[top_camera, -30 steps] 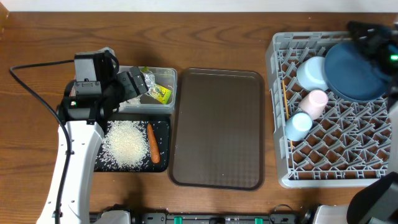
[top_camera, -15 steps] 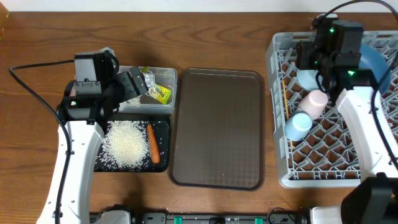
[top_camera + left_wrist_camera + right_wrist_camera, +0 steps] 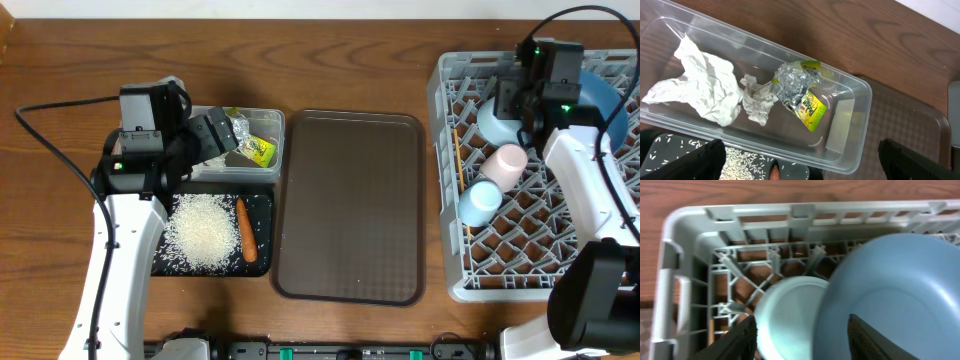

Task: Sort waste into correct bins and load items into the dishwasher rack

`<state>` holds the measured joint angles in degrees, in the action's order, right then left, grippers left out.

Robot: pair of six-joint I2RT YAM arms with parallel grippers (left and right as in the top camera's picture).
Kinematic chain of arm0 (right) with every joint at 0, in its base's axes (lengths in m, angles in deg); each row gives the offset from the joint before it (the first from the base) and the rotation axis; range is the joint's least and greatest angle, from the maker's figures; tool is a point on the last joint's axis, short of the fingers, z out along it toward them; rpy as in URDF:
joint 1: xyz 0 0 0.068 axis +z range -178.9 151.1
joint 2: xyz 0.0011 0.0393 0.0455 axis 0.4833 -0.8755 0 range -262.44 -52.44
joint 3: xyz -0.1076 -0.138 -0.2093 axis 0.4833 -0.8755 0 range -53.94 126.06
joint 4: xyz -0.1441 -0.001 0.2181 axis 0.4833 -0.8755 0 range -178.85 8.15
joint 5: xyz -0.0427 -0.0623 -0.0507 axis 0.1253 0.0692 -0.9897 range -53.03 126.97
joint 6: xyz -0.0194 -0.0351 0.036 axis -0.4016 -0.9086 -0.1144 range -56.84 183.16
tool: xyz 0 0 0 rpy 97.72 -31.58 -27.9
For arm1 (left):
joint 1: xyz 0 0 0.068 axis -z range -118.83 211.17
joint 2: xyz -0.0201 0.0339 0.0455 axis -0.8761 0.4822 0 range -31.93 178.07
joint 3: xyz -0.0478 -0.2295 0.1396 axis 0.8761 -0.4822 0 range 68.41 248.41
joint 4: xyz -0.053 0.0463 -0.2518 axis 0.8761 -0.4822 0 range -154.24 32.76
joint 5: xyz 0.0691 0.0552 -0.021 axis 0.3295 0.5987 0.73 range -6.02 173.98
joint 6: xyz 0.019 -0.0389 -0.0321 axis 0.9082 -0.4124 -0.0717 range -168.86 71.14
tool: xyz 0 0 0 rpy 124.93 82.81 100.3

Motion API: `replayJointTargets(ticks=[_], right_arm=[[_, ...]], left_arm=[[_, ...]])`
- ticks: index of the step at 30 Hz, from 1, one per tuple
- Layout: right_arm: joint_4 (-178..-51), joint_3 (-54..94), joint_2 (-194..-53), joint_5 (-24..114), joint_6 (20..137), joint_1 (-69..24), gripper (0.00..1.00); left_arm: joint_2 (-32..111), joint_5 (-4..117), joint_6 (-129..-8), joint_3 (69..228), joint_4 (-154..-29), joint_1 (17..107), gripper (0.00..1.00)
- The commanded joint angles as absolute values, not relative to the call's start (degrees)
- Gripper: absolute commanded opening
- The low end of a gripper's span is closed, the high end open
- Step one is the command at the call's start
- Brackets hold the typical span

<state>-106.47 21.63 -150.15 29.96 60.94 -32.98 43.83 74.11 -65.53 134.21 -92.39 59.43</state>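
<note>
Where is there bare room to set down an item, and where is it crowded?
The brown tray, between the tub and the rack, lies bare, as does the rack's near half. Crowded: the rack's far side, with bowl, plate, pink cup and blue cup; the tub; the black tray.

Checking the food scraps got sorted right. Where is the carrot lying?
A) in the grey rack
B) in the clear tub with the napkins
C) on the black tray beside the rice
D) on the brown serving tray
C: the carrot lies on the black tray, just right of the rice.
</note>
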Motion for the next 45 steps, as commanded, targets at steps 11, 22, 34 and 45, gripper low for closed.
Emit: replayJointTargets(ticks=[11,22,34,45], right_arm=[[-108.29,22.03,-156.41,32.89,60.33,-34.46,0.31],[-108.99,22.03,-149.56,34.01,63.54,-36.12,0.01],[-107.17,22.03,-142.33,93.44,75.5,-53.85,0.01],[-102.58,22.03,-142.35,117.83,81.16,-71.97,0.01]], left_arm=[[44.05,75.05,-65.18,134.17,-92.39,59.19,1.0],[44.05,75.05,-65.18,134.17,-92.39,59.22,1.0],[44.05,75.05,-65.18,134.17,-92.39,59.22,1.0],[44.05,75.05,-65.18,134.17,-92.39,59.19,1.0]])
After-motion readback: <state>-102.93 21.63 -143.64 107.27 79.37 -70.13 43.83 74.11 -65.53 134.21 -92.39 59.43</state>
